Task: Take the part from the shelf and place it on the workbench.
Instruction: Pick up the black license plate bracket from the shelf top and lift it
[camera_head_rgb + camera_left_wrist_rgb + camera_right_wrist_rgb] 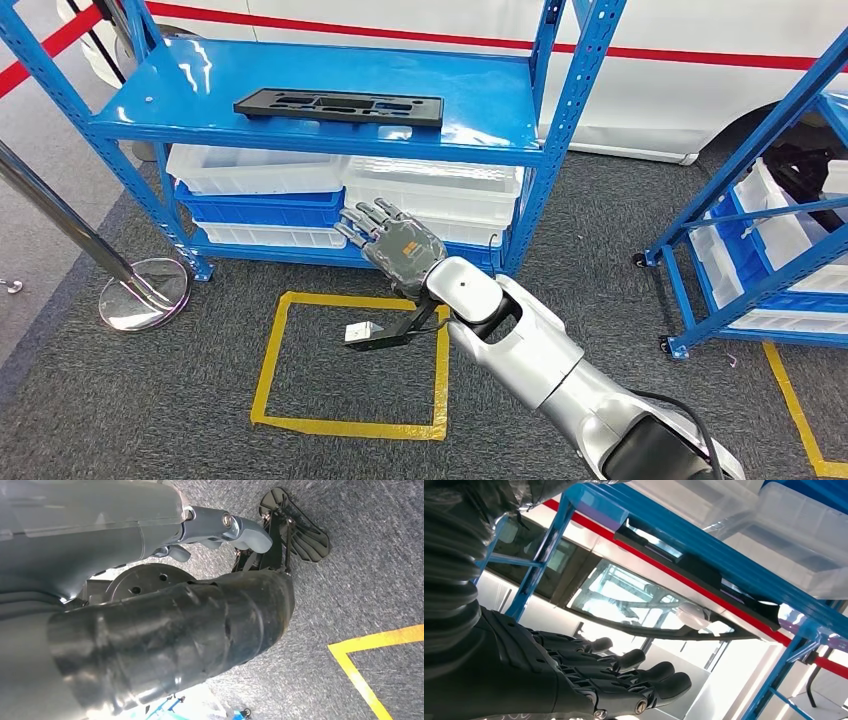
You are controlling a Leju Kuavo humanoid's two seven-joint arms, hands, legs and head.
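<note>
Reaching toward the shelf [330, 135], the right hand [392, 243] spreads empty fingers [362, 217] below the black part [340, 104].

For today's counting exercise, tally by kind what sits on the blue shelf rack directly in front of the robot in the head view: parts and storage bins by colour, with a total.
Black flat part on the top shelf: 1
White plastic bins below it: 4 that can be made out
Blue plastic bins among the white ones: 2
Total: 7
</note>
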